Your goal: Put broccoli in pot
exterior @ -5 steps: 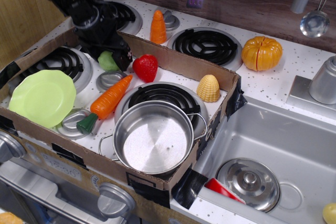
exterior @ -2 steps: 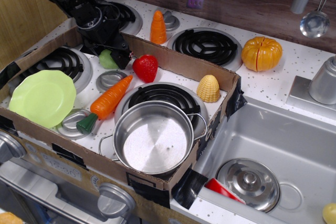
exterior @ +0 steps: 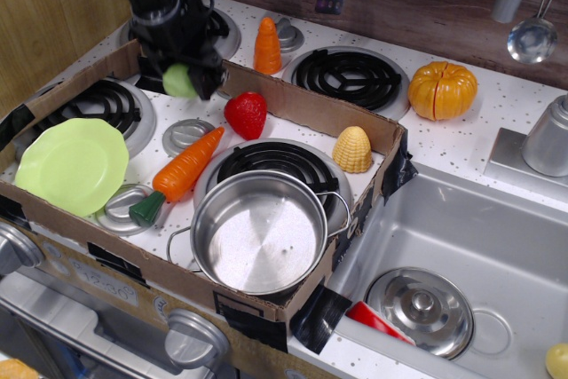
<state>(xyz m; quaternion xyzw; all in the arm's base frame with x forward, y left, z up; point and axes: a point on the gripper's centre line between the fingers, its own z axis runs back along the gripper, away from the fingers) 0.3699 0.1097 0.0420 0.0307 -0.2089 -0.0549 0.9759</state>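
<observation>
My black gripper [exterior: 184, 80] is shut on the small pale-green broccoli [exterior: 178, 82] and holds it in the air above the back left of the cardboard box, over the stove top. The shiny steel pot [exterior: 258, 231] with two loop handles stands empty on the front burner inside the box, well to the front right of the gripper. The gripper's fingers partly cover the broccoli.
In the cardboard box [exterior: 302, 106]: light-green plate [exterior: 71, 164] at left, carrot [exterior: 180, 171], red strawberry [exterior: 246, 114], yellow corn [exterior: 352, 149]. Behind it an orange cone [exterior: 267, 45] and a pumpkin [exterior: 441, 90]. The sink [exterior: 479, 246] at right holds a steel lid [exterior: 420, 309].
The gripper has closed on the broccoli and lifted it up off the stove surface; the arm has risen and moved slightly back.
</observation>
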